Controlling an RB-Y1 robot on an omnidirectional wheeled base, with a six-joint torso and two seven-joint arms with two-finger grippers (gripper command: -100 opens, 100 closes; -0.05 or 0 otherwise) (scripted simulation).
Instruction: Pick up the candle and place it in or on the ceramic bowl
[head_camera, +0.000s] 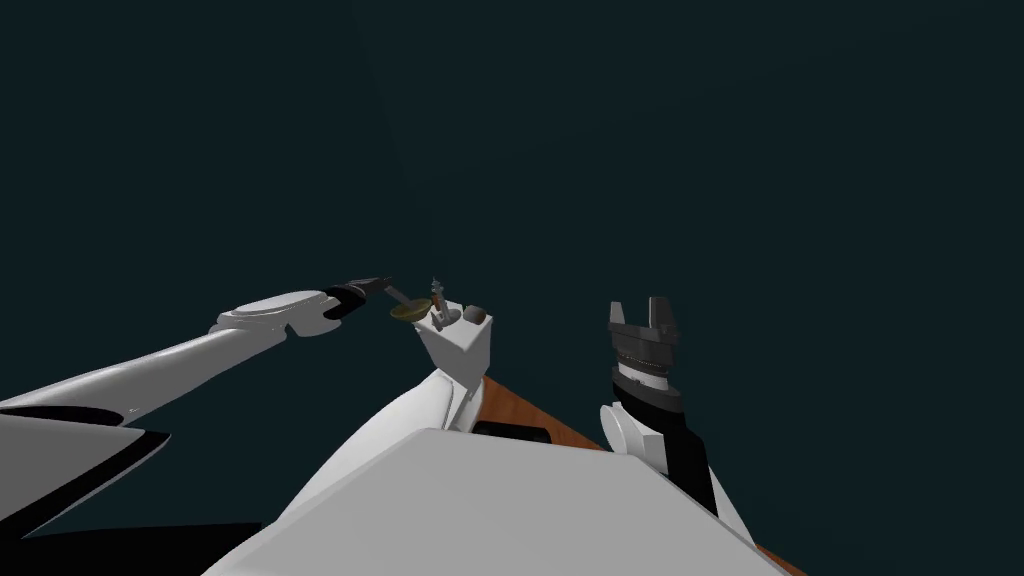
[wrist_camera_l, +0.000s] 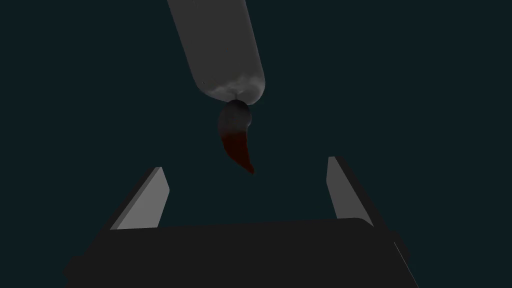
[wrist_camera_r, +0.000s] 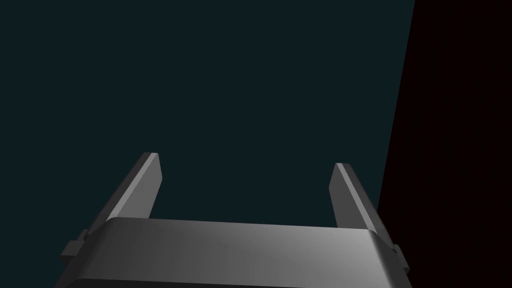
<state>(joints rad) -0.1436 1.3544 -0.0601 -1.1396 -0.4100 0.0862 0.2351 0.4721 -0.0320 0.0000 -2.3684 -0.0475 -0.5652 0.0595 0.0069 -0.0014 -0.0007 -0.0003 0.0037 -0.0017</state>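
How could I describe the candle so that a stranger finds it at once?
Find the white block; the left gripper reaches toward its top. Right before that open gripper is the candle: a plain grey cylinder, alone in having a dark red flame-shaped tip.

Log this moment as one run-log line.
phase: pre-grasp | left gripper: open, pointed at flame end of grey cylindrical candle, no contact | right gripper: open, raised, empty

One candle, one bowl
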